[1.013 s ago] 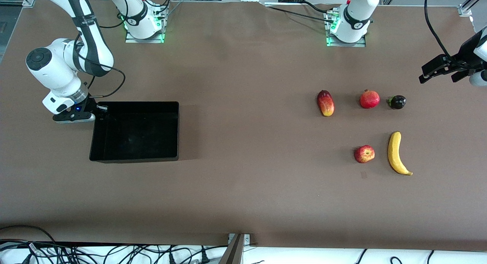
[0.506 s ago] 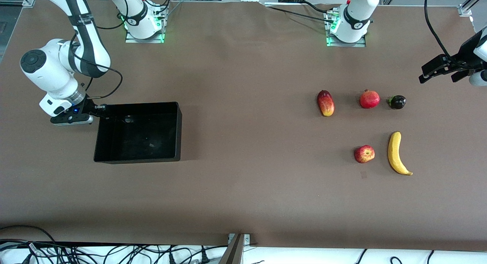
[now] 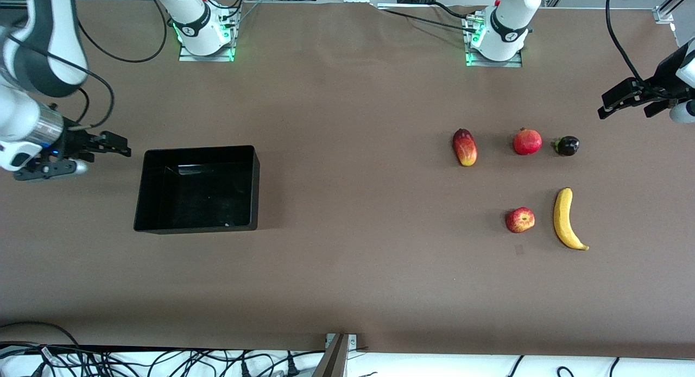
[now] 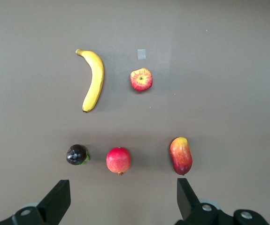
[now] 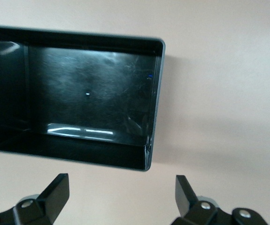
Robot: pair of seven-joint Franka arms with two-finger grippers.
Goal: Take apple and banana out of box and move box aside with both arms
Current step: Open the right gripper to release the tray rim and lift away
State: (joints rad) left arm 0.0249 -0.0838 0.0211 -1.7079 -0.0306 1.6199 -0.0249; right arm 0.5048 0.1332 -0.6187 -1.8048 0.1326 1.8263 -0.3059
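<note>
The box (image 3: 196, 188) sits empty on the table (image 3: 347, 290) toward the right arm's end, well apart from the fruit, its glossy black floor bare in the right wrist view (image 5: 78, 93). The apple (image 3: 520, 220) and the banana (image 3: 567, 218) lie side by side on the table toward the left arm's end, the banana just beside the apple and both nearer the front camera than a row of mango (image 3: 465, 147), pomegranate (image 3: 527, 141) and a small dark fruit (image 3: 566, 145). The right tool (image 3: 111, 144) is high above the table, off to the side of the box, clear of it, jaws spread wide and holding nothing. The left tool (image 3: 624, 104) waits over the table's edge past the fruit, jaws likewise apart and empty. Judged from this layout, both fruits are out and the box stands aside; little or nothing appears left beyond drawing the arms back.
</note>
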